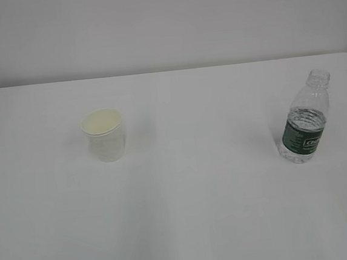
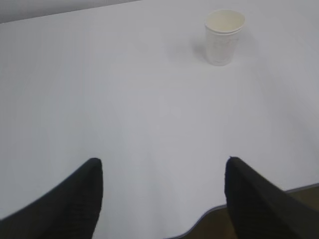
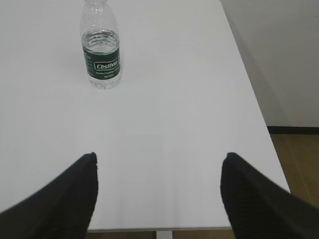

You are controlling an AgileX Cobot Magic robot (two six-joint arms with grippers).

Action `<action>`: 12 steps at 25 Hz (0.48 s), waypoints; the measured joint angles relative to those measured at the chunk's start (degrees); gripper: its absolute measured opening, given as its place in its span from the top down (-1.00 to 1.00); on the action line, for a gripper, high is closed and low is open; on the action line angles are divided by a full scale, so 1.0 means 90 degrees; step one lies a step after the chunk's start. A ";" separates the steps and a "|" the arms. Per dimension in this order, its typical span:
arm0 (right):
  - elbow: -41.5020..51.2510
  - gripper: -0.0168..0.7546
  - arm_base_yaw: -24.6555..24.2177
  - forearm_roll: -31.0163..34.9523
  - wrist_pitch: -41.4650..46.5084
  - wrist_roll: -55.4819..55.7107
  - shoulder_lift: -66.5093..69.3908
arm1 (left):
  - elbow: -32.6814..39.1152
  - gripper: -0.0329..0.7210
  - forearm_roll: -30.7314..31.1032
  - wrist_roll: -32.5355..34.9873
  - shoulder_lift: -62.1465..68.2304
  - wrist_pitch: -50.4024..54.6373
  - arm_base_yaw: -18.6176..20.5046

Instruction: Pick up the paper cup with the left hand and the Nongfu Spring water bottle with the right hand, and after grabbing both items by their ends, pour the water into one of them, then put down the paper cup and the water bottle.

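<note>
The white paper cup [image 1: 104,135] stands upright on the left half of the white table [image 1: 199,213]; the left wrist view shows this paper cup [image 2: 224,36] far ahead and to the right. The clear water bottle [image 1: 304,118] with a dark green label stands upright and capless at the right, holding water up to about the label's top. From the right wrist, the bottle [image 3: 101,47] is far ahead, left of centre. My left gripper [image 2: 163,163] is open over the table's near edge, nothing between its black fingers. Open and empty too, my right gripper [image 3: 158,158] hangs near the front edge. Neither arm shows in the exterior view.
The table's right edge [image 3: 249,99] runs close to the bottle, with a pale wall and brown floor [image 3: 299,159] beyond it. The table's front edge [image 2: 199,221] lies under the left gripper. A plain wall [image 1: 164,27] stands behind the table.
</note>
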 joint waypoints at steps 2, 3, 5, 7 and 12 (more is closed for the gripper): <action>0.0000 -0.56 0.0000 0.0000 0.0000 0.0000 0.0000 | 0.0000 -0.52 0.0000 0.0000 0.0000 0.0000 0.0000; 0.0000 -0.56 0.0000 0.0000 0.0000 0.0000 0.0000 | 0.0000 -0.52 0.0000 0.0000 0.0000 0.0000 0.0000; 0.0000 -0.56 0.0000 0.0000 0.0000 0.0000 0.0000 | 0.0000 -0.51 0.0000 0.0000 0.0000 0.0000 0.0000; 0.0000 -0.56 0.0000 -0.0034 0.0000 0.0000 0.0000 | 0.0000 -0.51 0.0000 0.0000 0.0000 0.0000 0.0000; 0.0000 -0.56 0.0000 -0.0075 0.0000 0.0013 0.0000 | 0.0000 -0.48 0.0000 0.0000 0.0000 0.0000 0.0000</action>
